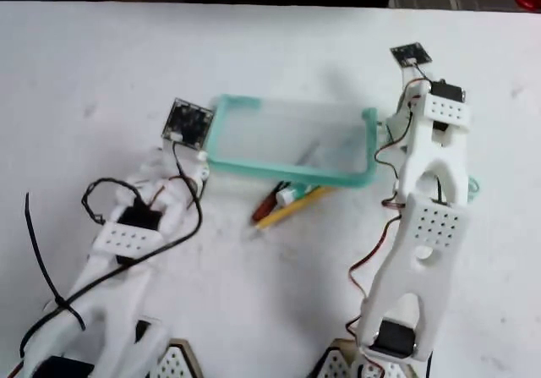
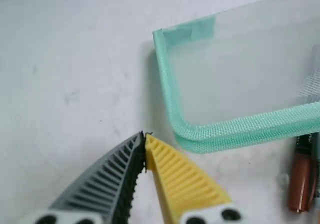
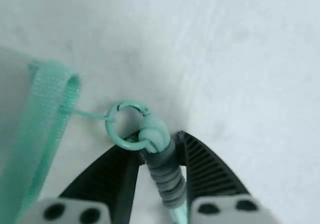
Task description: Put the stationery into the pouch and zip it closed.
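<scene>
Pouch: a translucent pouch (image 1: 287, 137) with teal mesh edging is lying flat in the middle of the white table (image 1: 101, 73), its long sides running across the high view.

Stationery: a yellow pencil (image 1: 297, 206) and a reddish-brown pen (image 1: 265, 205) are lying side by side on the table at the pouch's near long edge. They are angling away from it, with their far ends meeting the teal border. I cannot tell whether those ends are sitting inside the pouch or under it.

Left gripper: the left gripper (image 2: 144, 136) is sitting just above the table beside the pouch's left near corner, close to the mesh edge but apart from it. Its grey and yellow fingers are pressing tip to tip, clenched on nothing.

Right gripper: the right gripper (image 3: 157, 140) is sitting at the pouch's right end. Its black fingers are grasping the grey ribbed zipper pull (image 3: 164, 173).

Zipper pull: it is running between the fingers. Its pale teal tip is hooking a teal ring (image 3: 125, 126), and a thin link is joining that ring to the pouch's mesh border.
</scene>
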Tool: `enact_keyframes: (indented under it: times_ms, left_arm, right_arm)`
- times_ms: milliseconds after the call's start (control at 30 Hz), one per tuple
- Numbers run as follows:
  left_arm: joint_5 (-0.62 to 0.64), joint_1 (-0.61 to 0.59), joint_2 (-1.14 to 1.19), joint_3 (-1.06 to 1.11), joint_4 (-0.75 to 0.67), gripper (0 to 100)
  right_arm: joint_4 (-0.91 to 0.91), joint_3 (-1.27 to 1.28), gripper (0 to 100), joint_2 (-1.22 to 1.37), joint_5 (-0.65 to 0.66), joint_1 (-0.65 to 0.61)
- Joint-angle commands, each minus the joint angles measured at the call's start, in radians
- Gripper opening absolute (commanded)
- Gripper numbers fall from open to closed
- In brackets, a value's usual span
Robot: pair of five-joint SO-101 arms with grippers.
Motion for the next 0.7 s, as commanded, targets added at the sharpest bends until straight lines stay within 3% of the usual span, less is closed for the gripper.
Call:
enact_keyframes:
  times_ms: [0,367,667]
  left_arm:
    - [-0.008,-0.002,-0.016,-0.012,-0.031,2]
    - [-0.012,0.015,-0.016,-0.012,-0.028,2]
    - [-0.006,0.018,-0.018,-0.051,0.044,2]
  right_arm:
    - [0.031,-0.021,1.3,0.002,0.011,0.001]
    - [0.446,-0.358,1.6,-0.180,0.002,-0.087]
    - [0.470,-0.400,1.6,-0.417,-0.091,-0.183]
